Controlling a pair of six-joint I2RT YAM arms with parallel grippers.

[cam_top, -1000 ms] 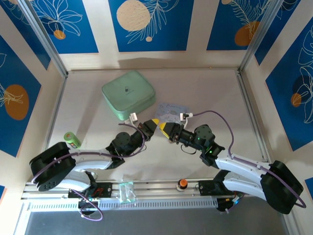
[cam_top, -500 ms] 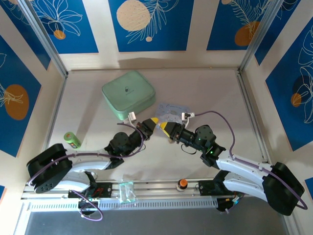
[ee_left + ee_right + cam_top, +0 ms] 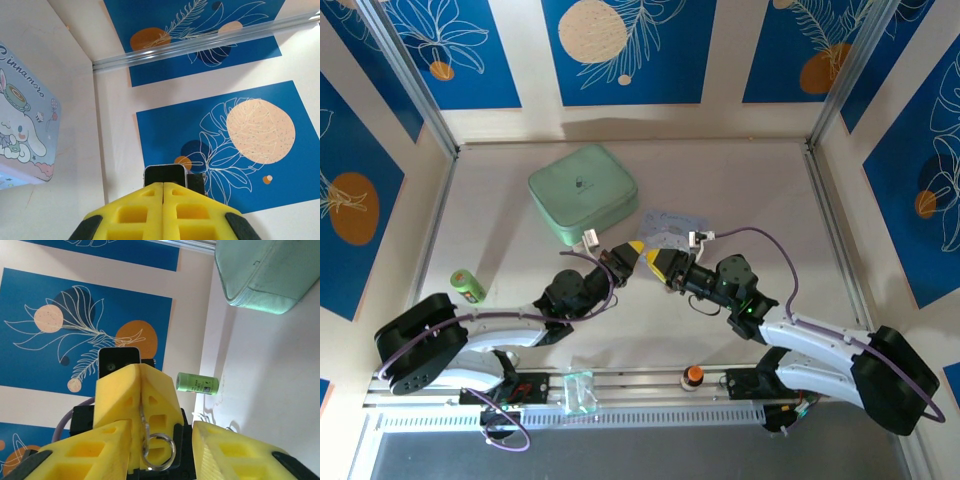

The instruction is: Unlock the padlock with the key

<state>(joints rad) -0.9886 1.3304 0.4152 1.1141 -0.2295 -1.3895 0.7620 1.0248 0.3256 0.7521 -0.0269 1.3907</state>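
Right wrist cam: left end effector (image 3: 141, 405) pressed together, pinching what looks like the thin silvery metal key (image 3: 143, 414); right end effector (image 3: 161, 432) partly open.

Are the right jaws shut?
No: the right wrist view shows the right gripper with its two yellow fingers apart and a gap between them.

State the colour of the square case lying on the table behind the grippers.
The case is pale mint green, shown best in the top external view.
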